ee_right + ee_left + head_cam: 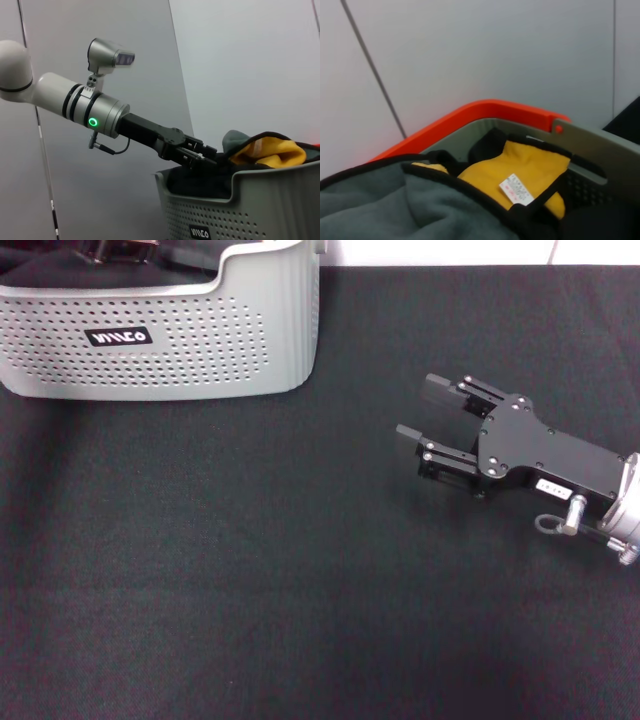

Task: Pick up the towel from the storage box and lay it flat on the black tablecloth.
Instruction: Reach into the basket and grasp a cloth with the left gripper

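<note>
The towel [520, 175] was seen bunched inside the storage box [200, 350], which stood at about ten o'clock on the black tablecloth [250, 590]. The left gripper [200, 156] was reached over the box rim against the towel, though its grip could not be made out. The right gripper [425, 410] was held wide open and empty at about three o'clock, well above the tablecloth.

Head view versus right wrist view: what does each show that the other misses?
Only the head view shows the right gripper, open, high over the black tablecloth. Only the right wrist view shows the left gripper reaching into the box at the towel, which bulges above the rim; whether it has hold is unclear. Both show the storage box with its perforated wall and black label.
</note>
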Robot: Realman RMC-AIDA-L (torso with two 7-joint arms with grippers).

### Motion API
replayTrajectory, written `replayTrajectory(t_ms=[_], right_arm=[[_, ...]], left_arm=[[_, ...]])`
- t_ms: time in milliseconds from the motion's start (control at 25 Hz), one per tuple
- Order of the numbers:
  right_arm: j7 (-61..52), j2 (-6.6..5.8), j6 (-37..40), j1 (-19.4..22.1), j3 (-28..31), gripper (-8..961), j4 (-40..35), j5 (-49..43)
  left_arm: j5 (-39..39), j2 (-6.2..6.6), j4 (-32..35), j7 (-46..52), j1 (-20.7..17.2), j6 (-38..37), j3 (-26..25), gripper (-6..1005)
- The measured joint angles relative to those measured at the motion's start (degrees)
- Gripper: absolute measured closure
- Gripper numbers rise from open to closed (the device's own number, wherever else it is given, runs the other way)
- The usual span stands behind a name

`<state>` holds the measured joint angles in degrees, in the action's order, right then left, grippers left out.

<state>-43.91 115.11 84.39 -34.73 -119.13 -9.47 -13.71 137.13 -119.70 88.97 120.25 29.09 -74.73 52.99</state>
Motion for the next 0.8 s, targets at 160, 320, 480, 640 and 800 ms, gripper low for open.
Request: replayTrajectory(t_ms=[160,320,480,640,800], right_arm=[[0.1,-0.03,0.0,0.2,0.1,194,0.2,0.1],[0.7,0.16,-0.1,0.4,0.1,194,0.4,0.1],[0.9,0.2,-0.1,1.1,0.1,194,0.3,0.1],[0.9,0.26,-0.1,2.1,0.1,195,0.0,0.1],[0.9,0.28,0.1,2.6,0.1,195,-0.1,0.1]], left_arm=[[-0.7,0.0,-1.7,0.0,0.6,0.2,0.1,270],[-0.6,0.0,-3.0,0.3,1.4,0.9,-0.1,281],[0.0,0.76,-6.2,4.0,3.3,1.8,-1.4,291],[0.0,1.47,-7.8,4.4,3.8,1.6,-1.7,302],[-0.6,1.49,-7.7,4.4,3.4,1.6,-1.7,389]])
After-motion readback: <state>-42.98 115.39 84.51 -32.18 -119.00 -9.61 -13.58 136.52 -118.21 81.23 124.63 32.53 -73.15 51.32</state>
